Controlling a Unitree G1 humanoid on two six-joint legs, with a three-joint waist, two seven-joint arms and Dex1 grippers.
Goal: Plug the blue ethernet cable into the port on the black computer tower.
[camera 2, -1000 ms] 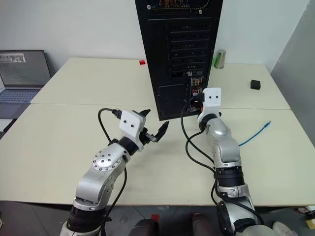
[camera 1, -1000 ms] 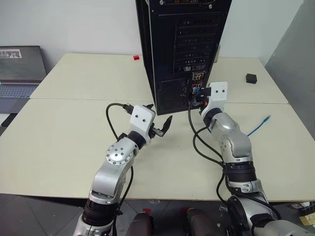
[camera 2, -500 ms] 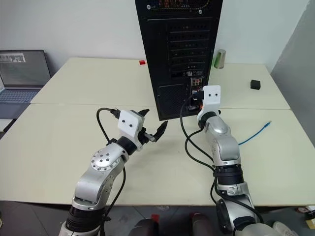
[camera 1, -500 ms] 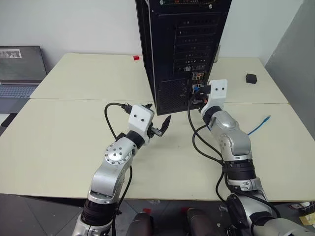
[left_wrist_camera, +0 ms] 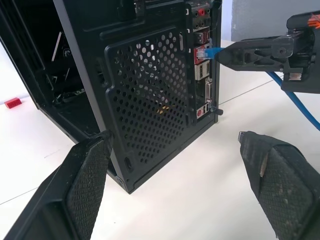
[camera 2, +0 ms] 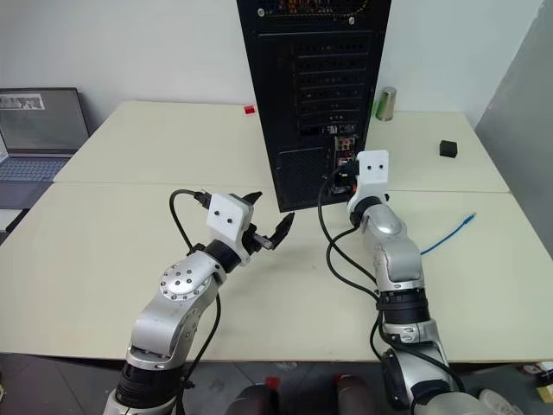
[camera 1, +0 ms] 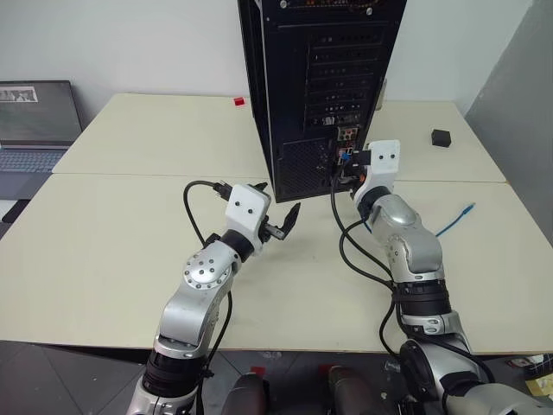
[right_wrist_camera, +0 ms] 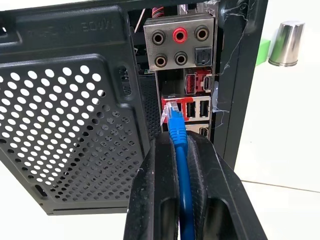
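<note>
Comparing this against a second ago, honestly not much has changed: my right end effector (right_wrist_camera: 181, 150) stays parked at the rear panel of the black computer tower (camera 1: 320, 78), and the left end effector (left_wrist_camera: 175, 175) hasn't budged either. So no progress on the insertion in that stretch, which I read as the fine-alignment pause rather than the push itself.

Right end effector is pressed together on the blue ethernet cable (right_wrist_camera: 179, 150), pinching it just behind the plug, with the clear tip sticking out past the fingertips. From the right wrist view the plug tip sits right in front of the connector block, just ahead of the end effector, overlapping the red-framed sockets under the audio jacks. I can't tell if it's already touching the port (left_wrist_camera: 201, 53) or hovering a hair short; the left wrist view shows the tip right at the panel, looks not seated yet to me. Rest of the cable trails back behind the right arm across the table (camera 1: 130, 233), its far end lying well off to that arm's outer side.

Left end effector is spread wide, empty, just short of the tower's lower corner.

My guess: next is a straight push forward, keeping the plug square.
</note>
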